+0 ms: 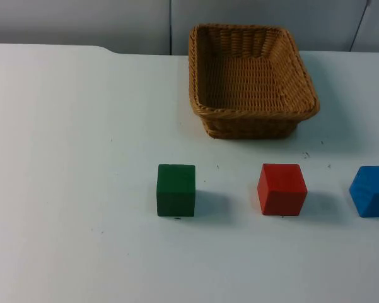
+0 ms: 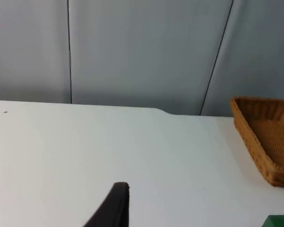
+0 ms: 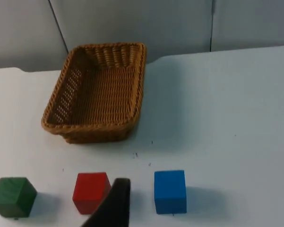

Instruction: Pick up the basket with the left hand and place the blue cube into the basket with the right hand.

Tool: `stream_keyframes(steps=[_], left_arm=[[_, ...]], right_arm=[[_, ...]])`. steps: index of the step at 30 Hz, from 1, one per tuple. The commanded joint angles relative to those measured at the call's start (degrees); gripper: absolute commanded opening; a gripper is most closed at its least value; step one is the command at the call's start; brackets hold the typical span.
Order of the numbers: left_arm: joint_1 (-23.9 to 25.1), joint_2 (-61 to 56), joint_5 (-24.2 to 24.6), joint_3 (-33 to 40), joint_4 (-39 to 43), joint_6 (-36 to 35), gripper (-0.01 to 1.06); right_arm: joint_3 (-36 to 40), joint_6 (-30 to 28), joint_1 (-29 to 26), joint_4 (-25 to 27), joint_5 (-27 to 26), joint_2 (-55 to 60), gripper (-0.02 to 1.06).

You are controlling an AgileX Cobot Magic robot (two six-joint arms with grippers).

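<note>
A woven wicker basket [image 1: 252, 115] stands empty at the back of the table, right of centre. The blue cube [image 1: 372, 191] rests near the top view's right edge, in front of the basket and apart from it. In the right wrist view the blue cube [image 3: 170, 190] lies to the right of my right gripper [image 3: 114, 208], with the basket [image 3: 85, 126] farther off. My left gripper [image 2: 114, 208] hangs over the bare left part of the table, and the basket [image 2: 253, 142] is well off to its side.
A red cube [image 1: 282, 189] sits left of the blue one, and a green cube [image 1: 176, 190] sits farther left in the same row. The grey partition wall [image 1: 82, 19] closes the table's far edge. White table top [image 1: 63, 158] stretches out on the left.
</note>
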Motion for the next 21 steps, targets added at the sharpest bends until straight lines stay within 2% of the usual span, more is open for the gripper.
stream_keyframes(steps=[1,5,7,8,10,12,13,18,21], left_arm=[[0.27,1.85,-2.63,-0.32,-0.75,-0.84,1.05],[0.27,8.64,-6.50,-0.32,-3.39,-0.87,1.05],[0.27,13.81,-10.10,-0.32,-5.51,0.32,1.05],[0.27,13.81,-10.10,-0.32,-5.51,0.32,1.05],[0.27,19.69,-14.73,-0.32,-8.46,2.68,1.05],[0.27,26.59,-22.34,-0.32,-10.92,5.35,1.05],[0.27,26.59,-22.34,-0.32,-10.92,5.35,1.05],[0.02,41.56,-32.30,-0.32,-16.68,9.98,1.02],[0.02,47.24,-34.14,-1.18,-20.02,13.31,1.00]], right_arm=[[-0.50,-1.48,0.14,-0.06,-4.37,3.03,1.05],[-0.50,-2.45,0.14,-0.06,-8.47,9.34,1.04],[-0.50,-2.45,0.14,-0.06,-11.93,15.78,1.04],[-0.50,-2.45,0.14,-0.06,-11.93,15.78,1.04],[-0.50,-2.89,0.14,-0.06,-14.57,20.69,1.04],[-0.50,-3.83,0.14,-0.06,-17.49,25.87,1.04],[-0.50,-3.83,0.14,-0.06,-17.49,25.87,1.04],[-0.50,-3.91,0.14,-0.06,-19.04,34.47,1.04],[-0.50,-3.91,0.14,0.04,-19.18,36.53,1.04]])
